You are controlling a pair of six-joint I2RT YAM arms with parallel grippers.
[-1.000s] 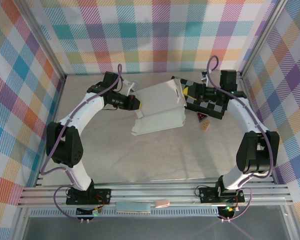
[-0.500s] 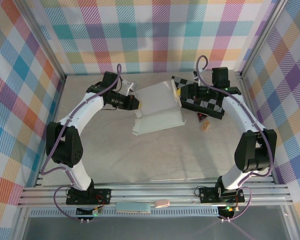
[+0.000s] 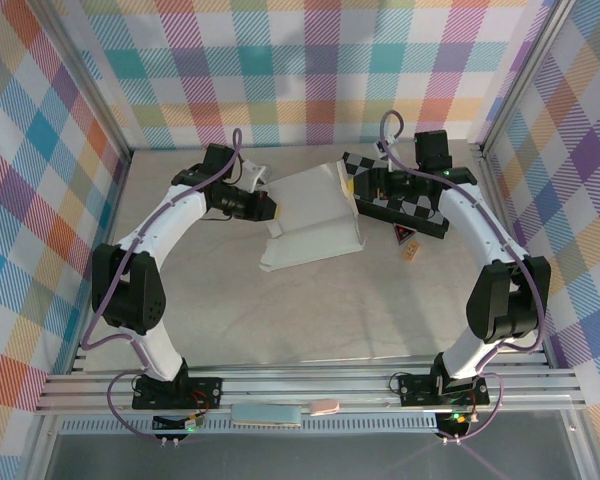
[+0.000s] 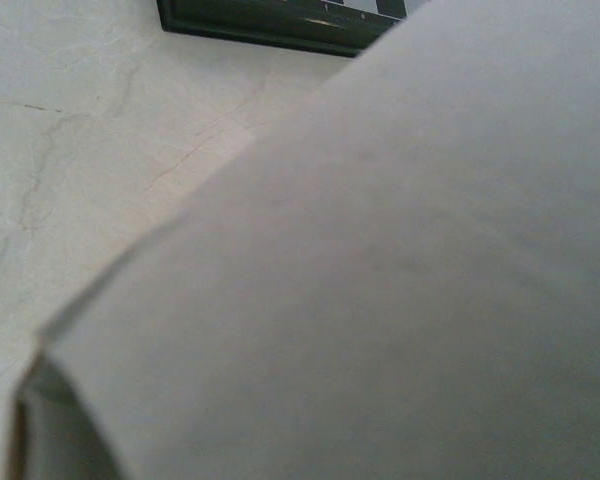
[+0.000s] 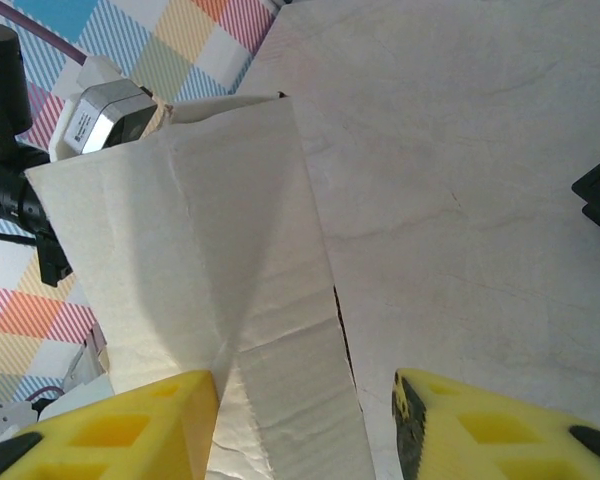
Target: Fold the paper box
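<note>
1. The right gripper [image 3: 363, 186] is sitting further toward the left of the overhead frame than a second ago. It is now just at the right edge of the paper box [image 3: 315, 215], where earlier it was hanging over the checkerboard [image 3: 412, 210].
2. The left gripper [image 3: 268, 206] is keeping its earlier spot at the box's left edge, left of centre. The near-left corner of the box's lower panel is lying slightly further left than before.
3. The paper box is being held up at upper centre above the pale marbled table [image 3: 330, 310]. It is a white sheet creased into two panels, and its right edge is meeting the checkerboard.
4. The right wrist camera is giving what the overhead view cannot. The right gripper's yellow fingers [image 5: 110, 430] are standing wide apart at the bottom of the frame. A creased panel of the box is running down between them, closer to the finger at lower left. The other arm's grey gripper body is showing at the panel's upper left corner.
5. The left wrist camera is catching blurred white cardboard at very close range, with bare table at upper left and the checkerboard's dark edge along the top. The left gripper's fingers are hidden, so whether it is clamping the box cannot be told.
6. A small red-and-black triangular piece [image 3: 402, 235] and a small tan piece [image 3: 413, 252] are lying just below the checkerboard, apart from the box.
</note>
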